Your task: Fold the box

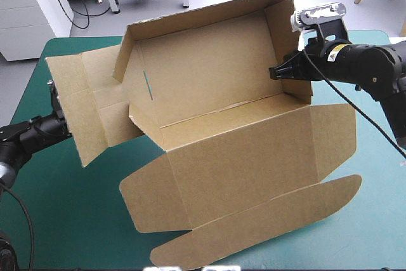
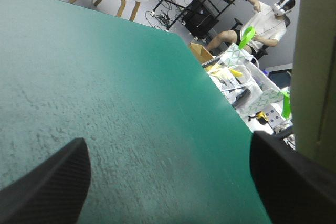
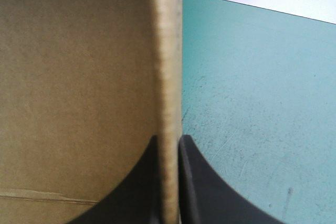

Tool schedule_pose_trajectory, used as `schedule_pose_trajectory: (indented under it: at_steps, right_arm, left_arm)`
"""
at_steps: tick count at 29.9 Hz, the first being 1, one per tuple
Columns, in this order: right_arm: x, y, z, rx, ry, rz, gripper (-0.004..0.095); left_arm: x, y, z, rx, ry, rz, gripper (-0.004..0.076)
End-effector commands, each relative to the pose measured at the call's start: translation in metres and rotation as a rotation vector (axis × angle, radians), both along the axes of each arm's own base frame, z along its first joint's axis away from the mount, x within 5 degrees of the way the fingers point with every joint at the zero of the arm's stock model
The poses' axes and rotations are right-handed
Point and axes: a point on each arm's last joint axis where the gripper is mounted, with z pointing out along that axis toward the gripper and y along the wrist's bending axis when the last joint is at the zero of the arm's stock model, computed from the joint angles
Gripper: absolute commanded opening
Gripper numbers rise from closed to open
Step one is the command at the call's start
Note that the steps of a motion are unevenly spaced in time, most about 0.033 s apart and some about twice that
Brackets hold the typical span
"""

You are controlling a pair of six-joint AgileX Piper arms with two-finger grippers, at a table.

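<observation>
Slippage risk: my right gripper (image 3: pixel 169 153) alone pinches the box (image 1: pixel 241 157) wall, left gripper (image 2: pixel 167 141) open, so it may twist free.

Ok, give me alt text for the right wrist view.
The right end effector is shut on the thin edge of a brown box wall, one black finger on each side. The board fills the space on one side of it; the teal-green cover stretches away on the other.
</observation>
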Motion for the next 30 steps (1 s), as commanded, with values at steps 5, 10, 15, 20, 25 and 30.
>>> schedule_pose_trajectory:
  at_steps: [5, 10, 15, 20, 25, 30]
  right_arm:
    - [0.003, -0.002, 0.014, 0.038, -0.094, -0.029, -0.0019]
    - [0.008, -0.001, 0.009, 0.023, -0.077, -0.037, -0.0019]
    - [0.014, -0.002, 0.005, -0.004, -0.072, -0.054, -0.0019]
    - [0.015, -0.005, 0.004, -0.023, -0.072, -0.081, -0.0019]
    - [0.015, -0.005, 0.004, -0.023, -0.064, -0.082, -0.0019]
    - [0.015, -0.005, 0.004, -0.023, -0.066, -0.082, -0.0019]
  left_arm:
    - [-0.008, -0.012, 0.037, -0.114, -0.149, -0.092, 0.0587]
    - [-0.014, -0.021, 0.057, -0.092, -0.221, -0.127, 0.0587]
    - [-0.023, -0.034, 0.076, -0.085, -0.278, -0.179, 0.0582]
    - [-0.030, -0.039, 0.087, -0.080, -0.316, -0.199, 0.0582]
    - [-0.034, -0.043, 0.089, -0.100, -0.290, -0.211, 0.0582]
    - [-0.036, -0.055, 0.088, -0.111, -0.269, -0.264, 0.0582]
